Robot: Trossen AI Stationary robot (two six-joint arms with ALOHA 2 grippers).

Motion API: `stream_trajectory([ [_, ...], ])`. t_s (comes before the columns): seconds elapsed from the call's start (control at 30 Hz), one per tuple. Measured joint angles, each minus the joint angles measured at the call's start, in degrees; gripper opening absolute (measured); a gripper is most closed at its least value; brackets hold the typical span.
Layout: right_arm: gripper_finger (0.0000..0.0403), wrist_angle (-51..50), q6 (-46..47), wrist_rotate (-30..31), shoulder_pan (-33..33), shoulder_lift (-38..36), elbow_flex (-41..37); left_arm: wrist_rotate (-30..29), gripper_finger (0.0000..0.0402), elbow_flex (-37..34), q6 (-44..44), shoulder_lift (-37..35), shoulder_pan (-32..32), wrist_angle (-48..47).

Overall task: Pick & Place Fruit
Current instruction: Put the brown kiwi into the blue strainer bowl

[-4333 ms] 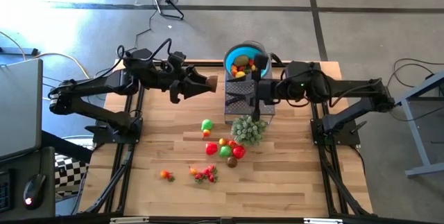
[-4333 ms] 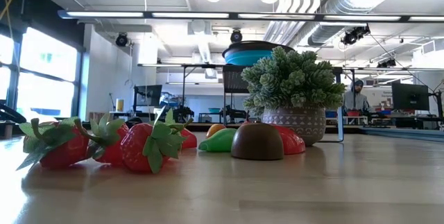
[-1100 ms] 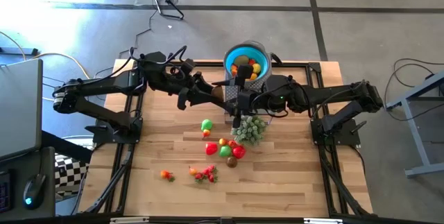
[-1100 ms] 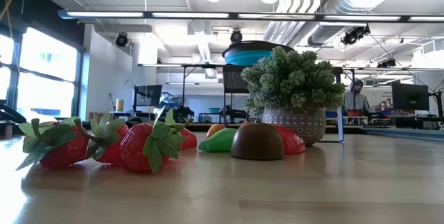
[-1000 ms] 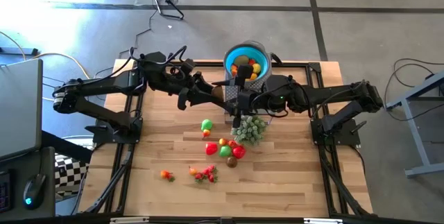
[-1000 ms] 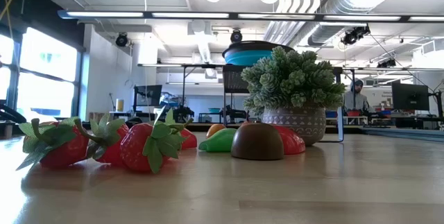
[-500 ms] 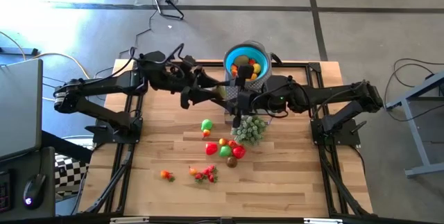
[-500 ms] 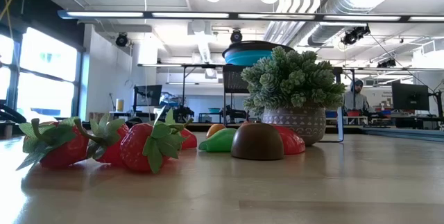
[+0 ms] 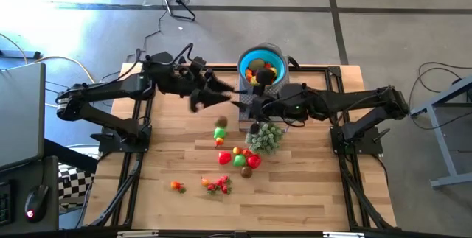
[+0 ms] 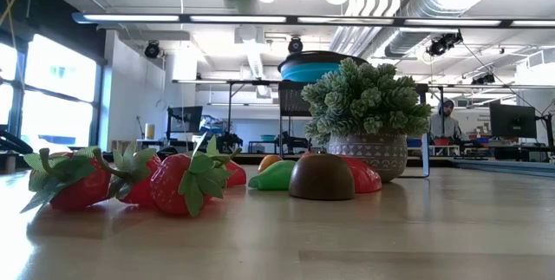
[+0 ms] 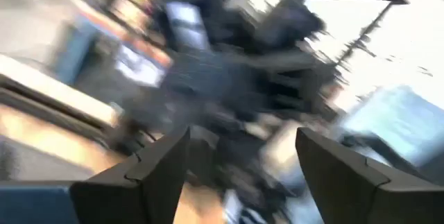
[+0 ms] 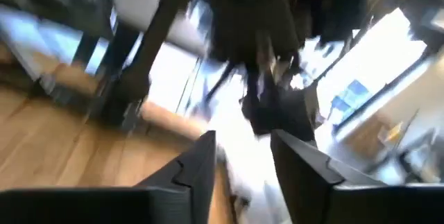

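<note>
Pulling back from a failed handover, left hand spread and empty, right hand narrowly parted, brown fruit apparently dropping beside the green fruit mid-tabletop, missing the blue bowl at 12 o'clock, likely needing re-picking.

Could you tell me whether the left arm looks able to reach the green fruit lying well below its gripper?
Probably yes: the green fruit lies in the open, well below the left gripper, with only the brown fruit between them; its jaws stand open and empty.
</note>
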Motion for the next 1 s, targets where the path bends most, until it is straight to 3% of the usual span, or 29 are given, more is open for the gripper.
stream_trajectory([
  [0.13, 0.0089, -6.4, 6.3, -6.7, 0.1, -2.4, -0.1, 5.5, 0.0222, 0.3, -1.2, -3.8, -1.2, -5.9],
  [0.3, 0.005, -9.0, 10.9, -8.6, -0.3, -3.6, -0.1, 1.8, 0.0166, 0.0, 0.4, -6.5, -0.3, -11.7],
  [0.4, 0.0032, -10.4, 13.3, -8.5, -0.3, -4.0, -0.1, -3.5, 0.0124, 0.3, 0.3, -10.6, -0.2, -25.2],
  [0.47, 0.0022, -12.4, 15.6, -8.5, -0.3, -4.1, 0.0, -7.0, 0.009, 0.3, -3.5, -12.5, -0.2, -38.1],
  [0.57, 0.001, -15.9, 18.0, -8.7, -0.4, -4.0, 0.0, -6.0, 0.0032, 0.0, -12.1, -14.5, -1.6, -57.1],
  [0.63, 0.0005, -17.2, 19.1, -8.9, -0.6, -3.8, 0.0, -1.6, 0.0009, 0.0, -18.5, -16.0, -3.4, -63.9],
  [0.7, 0.0005, -17.0, 19.6, -8.9, -0.9, -3.5, 0.0, 4.2, 0.001, 0.1, -24.8, -17.9, -5.4, -68.9],
  [0.8, 0.0004, -16.8, 20.4, -9.1, -1.4, -3.3, 0.0, 6.0, 0.0006, 0.3, -33.3, -19.5, -9.7, -74.0],
  [0.87, 0.0003, -16.2, 20.7, -9.7, -1.7, -3.3, 0.0, 2.5, 0.0002, 0.2, -35.6, -19.8, -13.1, -78.2],
  [1.0, 0.0004, -14.2, 20.7, -10.5, -2.0, -3.3, 0.0, -8.4, 0.0001, 0.2, -35.3, -19.6, -19.1, -76.9],
])
